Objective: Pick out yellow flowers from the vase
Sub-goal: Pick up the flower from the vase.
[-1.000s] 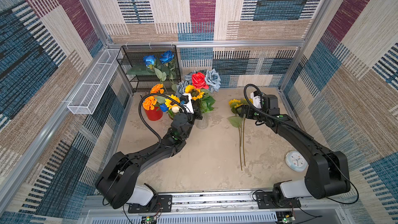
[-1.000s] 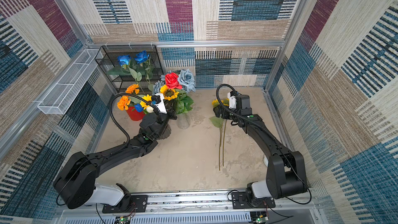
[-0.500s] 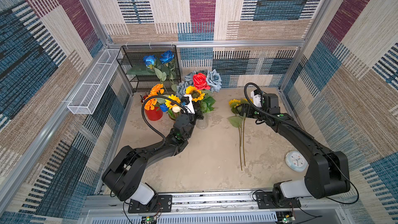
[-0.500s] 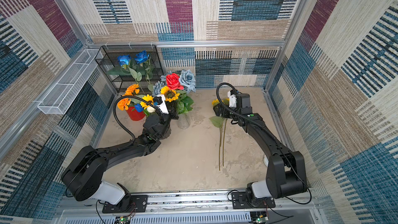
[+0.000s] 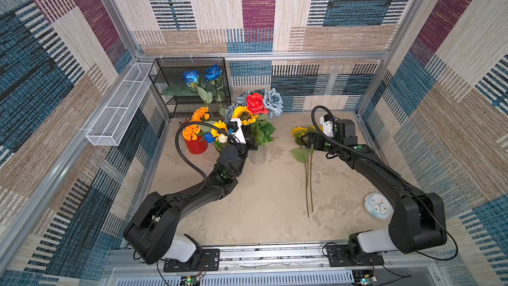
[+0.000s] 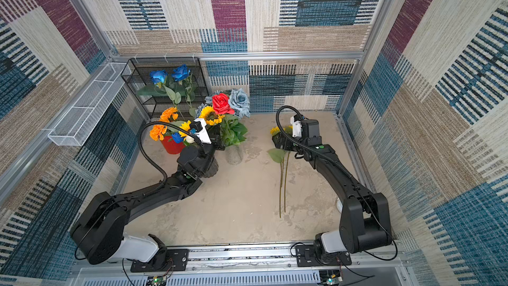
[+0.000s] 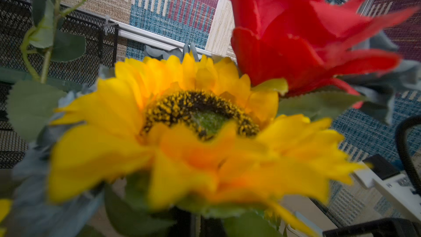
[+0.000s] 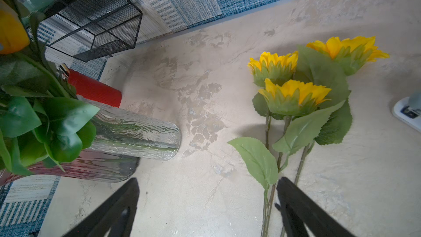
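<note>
A clear glass vase holds a yellow sunflower, a red rose and grey-blue roses. My left gripper sits at the vase's mouth just under the sunflower's head. Its jaws stand shut on the stem, mostly hidden behind petals and leaves. Three picked sunflowers lie on the table to the right. My right gripper hovers open over their stems, holding nothing.
A red pot of orange flowers and a second glass vase with small mixed flowers stand left of the vase. A black mesh shelf with blue roses is behind. A white wire basket hangs at left. A small clock lies front right.
My left gripper has shifted slightly up and left and its jaws have closed. The right arm and the flowers on the table have not moved.
</note>
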### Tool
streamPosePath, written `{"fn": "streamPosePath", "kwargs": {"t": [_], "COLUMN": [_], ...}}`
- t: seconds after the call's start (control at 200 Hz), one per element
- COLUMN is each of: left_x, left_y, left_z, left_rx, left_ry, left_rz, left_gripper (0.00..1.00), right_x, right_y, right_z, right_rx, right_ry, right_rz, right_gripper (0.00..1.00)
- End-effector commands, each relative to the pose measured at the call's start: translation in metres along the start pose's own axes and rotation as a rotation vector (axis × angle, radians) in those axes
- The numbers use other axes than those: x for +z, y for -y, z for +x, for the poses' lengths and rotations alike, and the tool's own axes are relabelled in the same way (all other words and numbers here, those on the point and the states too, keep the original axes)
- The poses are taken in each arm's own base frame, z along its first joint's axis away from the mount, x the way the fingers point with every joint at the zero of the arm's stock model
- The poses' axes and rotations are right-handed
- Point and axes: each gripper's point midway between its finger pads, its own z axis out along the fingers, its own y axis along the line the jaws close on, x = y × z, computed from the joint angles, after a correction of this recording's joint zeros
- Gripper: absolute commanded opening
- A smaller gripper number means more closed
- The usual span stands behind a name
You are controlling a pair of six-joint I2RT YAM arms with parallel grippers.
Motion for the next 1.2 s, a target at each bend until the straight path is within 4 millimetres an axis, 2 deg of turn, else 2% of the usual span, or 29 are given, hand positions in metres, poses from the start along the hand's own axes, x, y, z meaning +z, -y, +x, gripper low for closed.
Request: {"fn": "streamPosePath", "kwargs": {"t": [0.0, 0.426, 1.192], "left_x": [-0.004, -0.021, -0.041], "left_y": [0.003, 0.015, 0.050], "left_z": [-0.016, -0.060, -0.135], "left_rx": [-0.008, 0.010, 0.074], "left_ry": [0.024, 0.028, 0.026], "left_rz": [0.015, 0.065, 0.216], "left_gripper": [0.00, 0.00, 0.00], "right_x": [-0.003, -0.006, -0.009], "right_y": [-0.004, -0.009, -0.014], "right_z": [-0.003, -0.006, -0.007], "right_rx": [-0.007, -0.008, -0.012], "right_ry": [0.005, 0.015, 0.025], "right_rz": [-0.011, -0.022, -0.032], "right_gripper": [0.96, 0.96, 0.96]}}
